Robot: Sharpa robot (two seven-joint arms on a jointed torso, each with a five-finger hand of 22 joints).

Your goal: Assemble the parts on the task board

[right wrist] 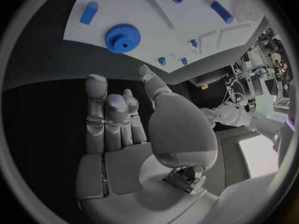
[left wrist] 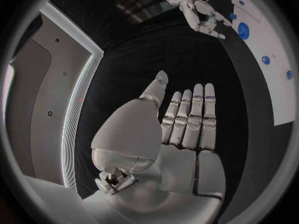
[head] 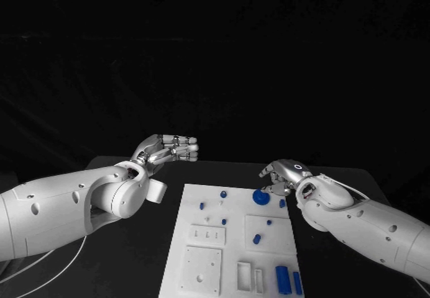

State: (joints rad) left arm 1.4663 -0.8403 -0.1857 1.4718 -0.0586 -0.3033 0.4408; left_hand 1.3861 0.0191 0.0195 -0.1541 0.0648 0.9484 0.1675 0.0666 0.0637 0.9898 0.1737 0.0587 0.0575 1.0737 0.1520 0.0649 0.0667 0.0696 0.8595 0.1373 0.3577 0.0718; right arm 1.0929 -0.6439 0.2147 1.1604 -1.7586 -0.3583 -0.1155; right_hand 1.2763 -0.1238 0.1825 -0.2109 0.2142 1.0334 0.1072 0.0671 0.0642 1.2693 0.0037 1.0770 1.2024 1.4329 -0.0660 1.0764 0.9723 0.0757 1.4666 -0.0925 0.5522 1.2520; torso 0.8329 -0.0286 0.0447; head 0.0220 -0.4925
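The white task board (head: 235, 254) lies in the middle of the table, and a blue gear (head: 261, 197) sits near its far right corner. Small blue pegs (head: 223, 194) stand along the far end, with another (head: 256, 238) mid-board. Two blue cylinders (head: 282, 279) lie at the near right. My right hand (head: 282, 175) hovers just beyond the gear, empty, its fingers curled in the right wrist view (right wrist: 137, 129), where the gear (right wrist: 122, 38) lies past the fingertips. My left hand (head: 170, 149) is raised off the board's far left corner, empty, fingers extended (left wrist: 168, 134).
The board carries raised white blocks (head: 207, 235) and slotted recesses (head: 245, 274) on its near half. Black table (head: 134, 261) surrounds the board on both sides. A white cable (head: 54, 264) runs under my left arm.
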